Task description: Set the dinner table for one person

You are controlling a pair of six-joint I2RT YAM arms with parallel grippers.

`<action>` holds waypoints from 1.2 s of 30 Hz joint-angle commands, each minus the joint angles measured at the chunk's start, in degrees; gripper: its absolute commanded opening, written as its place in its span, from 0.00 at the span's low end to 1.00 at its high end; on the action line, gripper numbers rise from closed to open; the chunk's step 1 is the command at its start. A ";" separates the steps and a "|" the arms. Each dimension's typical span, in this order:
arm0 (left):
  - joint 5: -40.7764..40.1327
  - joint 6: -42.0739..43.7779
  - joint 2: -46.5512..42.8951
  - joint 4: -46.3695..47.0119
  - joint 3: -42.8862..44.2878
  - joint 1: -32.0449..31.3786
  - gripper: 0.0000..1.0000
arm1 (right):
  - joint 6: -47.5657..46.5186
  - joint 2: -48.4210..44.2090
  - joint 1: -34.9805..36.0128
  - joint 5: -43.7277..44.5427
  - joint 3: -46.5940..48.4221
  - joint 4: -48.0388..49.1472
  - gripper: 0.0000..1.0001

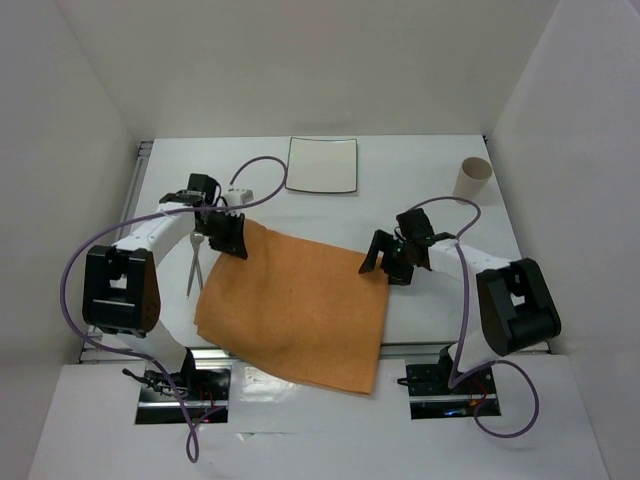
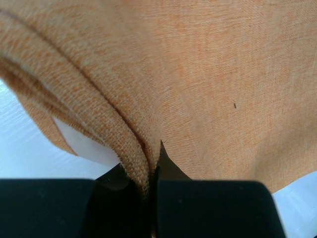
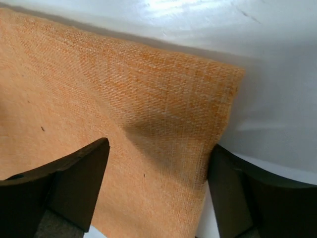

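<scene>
An orange cloth lies on the white dinner table, its near edge hanging over the front. My left gripper is shut on the cloth's far left corner, and in the left wrist view the fabric is pinched and bunched between the jaws. My right gripper is open over the cloth's far right corner, one finger above the cloth and the other just off its edge. A white square black-rimmed plate sits at the back. Metal cutlery lies left of the cloth.
A tan paper cup stands at the back right. Silver rails run along the table's edges. White walls enclose the left, back and right sides. Purple cables loop from both arms.
</scene>
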 commanded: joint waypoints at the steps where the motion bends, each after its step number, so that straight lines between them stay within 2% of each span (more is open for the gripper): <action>1: -0.19 1.73 -2.76 0.42 -0.41 0.16 0.00 | 0.04 2.97 0.16 -0.98 -1.90 9.91 0.82; 2: -0.20 1.73 -3.46 0.42 -0.41 0.16 0.00 | 0.04 2.97 0.16 -0.98 -2.59 11.32 0.72; 3: -1.94 1.73 -3.47 0.42 -0.41 0.16 0.00 | 0.04 3.58 -0.44 -0.98 -2.60 12.38 0.57; 4: -2.48 1.73 -4.25 0.42 -0.41 0.16 0.00 | -0.65 4.10 -0.45 -0.98 -1.47 13.08 0.37; 5: -3.01 1.73 -4.26 0.42 -0.41 0.16 0.00 | -0.66 4.11 -1.15 0.24 -0.50 12.48 0.00; 9: -5.55 1.73 -7.85 -1.42 0.72 0.16 0.00 | -3.29 0.96 -1.15 5.85 4.95 5.99 0.00; 13: -8.81 3.57 -15.05 -2.12 1.34 0.16 0.00 | -4.35 -13.26 -1.15 13.25 8.38 -0.52 0.00; 14: -9.33 3.57 -18.72 -2.12 1.34 0.16 0.00 | -4.35 -19.30 -1.15 14.22 9.52 -2.53 0.00; 20: -9.87 4.19 -29.91 -3.44 2.39 -0.89 0.00 | -7.60 -35.32 -0.45 18.27 14.97 -9.40 0.00; 26: -9.33 0.15 -37.20 -8.71 4.68 -6.68 0.00 | -8.22 -37.28 -0.45 16.07 22.62 -17.13 0.00; 31: -10.75 -0.47 -43.36 -11.52 7.84 -7.49 0.00 | -8.22 -42.55 -0.45 16.77 26.75 -21.53 0.00; 36: -8.73 -3.11 -44.69 -17.66 12.07 -7.49 0.00 | -8.22 -41.78 -0.45 14.24 30.44 -25.84 0.00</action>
